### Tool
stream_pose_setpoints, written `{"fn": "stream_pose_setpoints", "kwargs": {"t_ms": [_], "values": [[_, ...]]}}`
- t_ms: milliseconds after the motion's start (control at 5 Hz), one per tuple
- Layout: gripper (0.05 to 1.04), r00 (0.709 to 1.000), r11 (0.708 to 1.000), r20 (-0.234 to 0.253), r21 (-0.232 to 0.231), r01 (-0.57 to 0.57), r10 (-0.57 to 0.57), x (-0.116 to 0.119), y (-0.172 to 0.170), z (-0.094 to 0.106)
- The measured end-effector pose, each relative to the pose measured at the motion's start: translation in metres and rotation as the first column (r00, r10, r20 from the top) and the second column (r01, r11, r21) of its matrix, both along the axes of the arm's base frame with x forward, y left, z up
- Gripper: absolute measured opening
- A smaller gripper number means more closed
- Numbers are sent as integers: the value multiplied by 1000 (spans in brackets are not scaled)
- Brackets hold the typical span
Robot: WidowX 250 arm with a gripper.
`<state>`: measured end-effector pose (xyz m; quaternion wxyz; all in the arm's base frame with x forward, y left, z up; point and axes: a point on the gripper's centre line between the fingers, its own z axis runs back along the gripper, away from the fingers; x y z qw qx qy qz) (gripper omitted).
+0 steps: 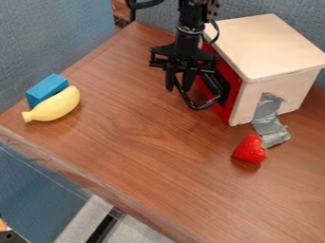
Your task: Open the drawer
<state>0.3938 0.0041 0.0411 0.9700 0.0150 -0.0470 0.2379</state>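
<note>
The gripper (pixel 179 81) hangs at the upper middle of the camera view, pointing down, its two fingers open with a gap between them. It stands just left of the drawer's red front (pixel 232 97), beside the black looped handle (pixel 202 107). One side of the handle runs up to the fingers and partly overlaps them; contact between them is unclear. The red front sits against the pale wooden box (pixel 270 45) with no visible gap. Part of that front is hidden behind the gripper and handle.
A blue block (pixel 47 88) and a yellow banana (pixel 57 105) lie together at the left. A strawberry (pixel 251 149) rests before the box, near grey tape (pixel 269 123) that joins box and table (pixel 136 137). Blue-grey partitions border the table behind.
</note>
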Motion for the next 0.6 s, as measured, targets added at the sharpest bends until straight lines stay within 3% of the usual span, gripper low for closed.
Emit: {"fn": "stream_pose_setpoints", "kwargs": {"t_ms": [600], "values": [[290, 1000, 1000, -26, 21, -2, 2, -15, 9, 2]]}}
